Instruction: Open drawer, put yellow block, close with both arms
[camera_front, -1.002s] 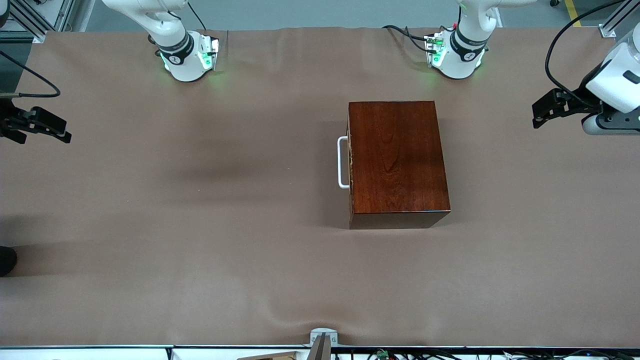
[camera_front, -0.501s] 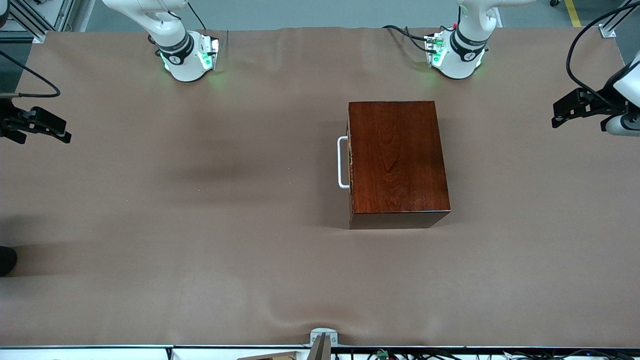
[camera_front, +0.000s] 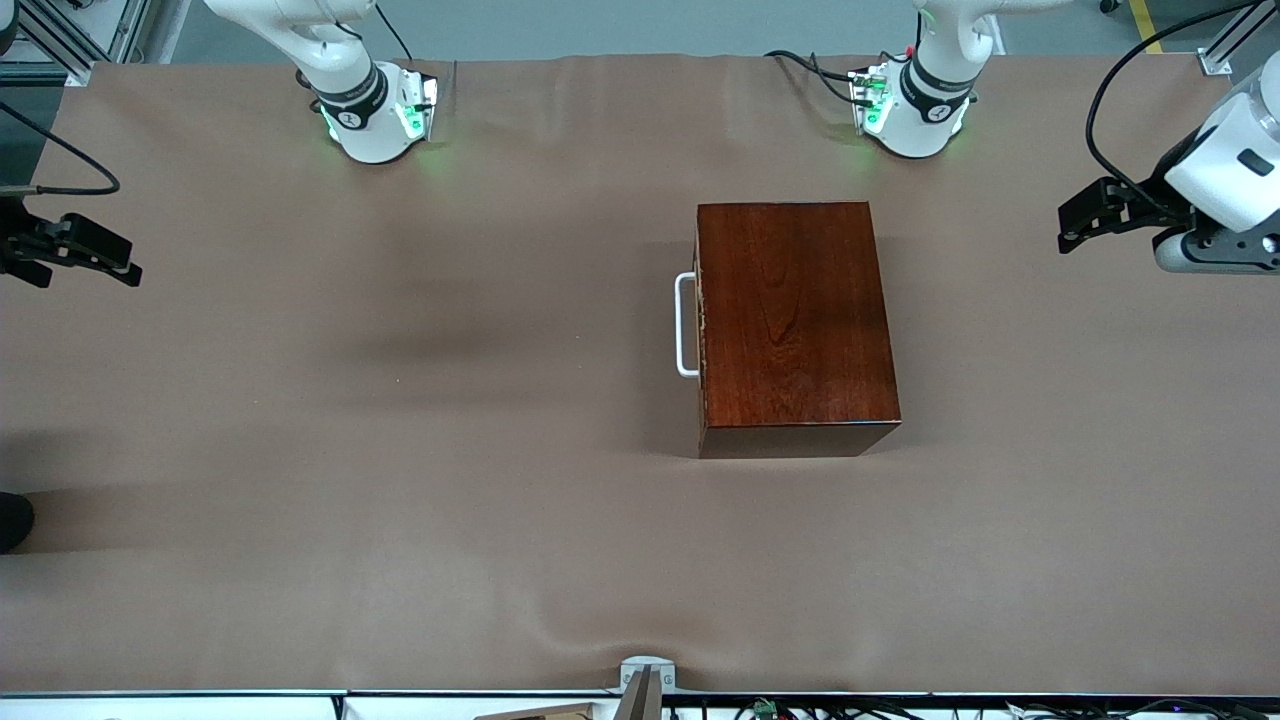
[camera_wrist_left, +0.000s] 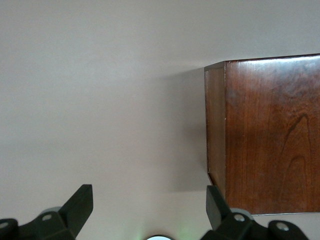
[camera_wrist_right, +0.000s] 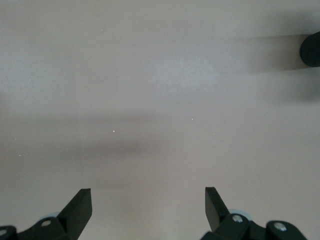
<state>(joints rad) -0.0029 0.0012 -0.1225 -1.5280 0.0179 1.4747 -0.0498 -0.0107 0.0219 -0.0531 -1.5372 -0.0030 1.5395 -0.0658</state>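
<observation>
Both black end effectors, left (camera_front: 1075, 215) and right (camera_front: 120, 262), hover wide open over opposite ends of the brown surface (camera_front: 400, 450), flanking the closed glossy mahogany drawer box (camera_front: 795, 320).

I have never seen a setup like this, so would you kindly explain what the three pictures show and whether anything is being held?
Two white robot arms stand at a brown-covered table. The wide picture comes from a high camera facing them; the other two come from cameras on their wrists. On the table sits a dark wooden box whose drawer, with a white handle, is shut. The left pincer hangs open over the table at its own end, empty. The right pincer waits open at the other end, empty too. No yellow block shows anywhere.
</observation>
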